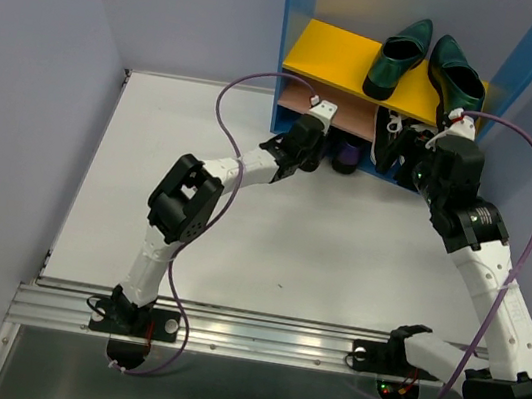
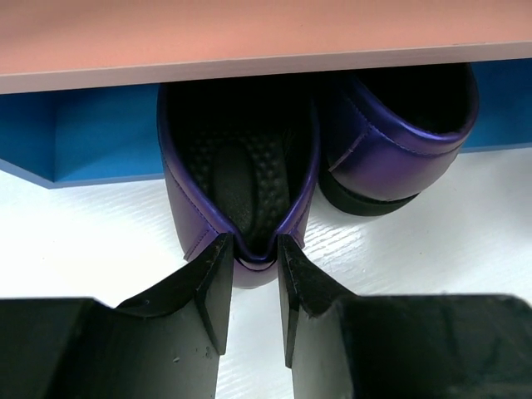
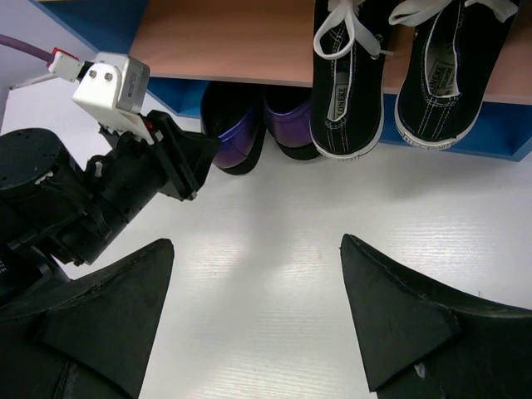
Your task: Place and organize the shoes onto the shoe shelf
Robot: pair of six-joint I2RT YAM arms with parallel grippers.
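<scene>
The shoe shelf [image 1: 330, 53] stands at the back. Two green loafers [image 1: 398, 58] lie on its yellow upper board. Two black sneakers [image 3: 347, 75] sit on the tan middle board [image 3: 224, 41], heels outward. Two purple shoes sit side by side under that board at the blue base [image 2: 100, 133]. My left gripper [image 2: 252, 249] is shut on the heel rim of the left purple shoe [image 2: 179, 208], which pinches into a V between the fingers. The other purple shoe [image 2: 391, 150] lies to its right. My right gripper [image 3: 258, 245] is open and empty above the table in front of the sneakers.
The left arm [image 3: 100, 199] reaches in from the left, close beside the right gripper. Blue side panels [image 1: 296, 22] bound the shelf. Walls enclose the white table [image 1: 164, 204] on the left and back.
</scene>
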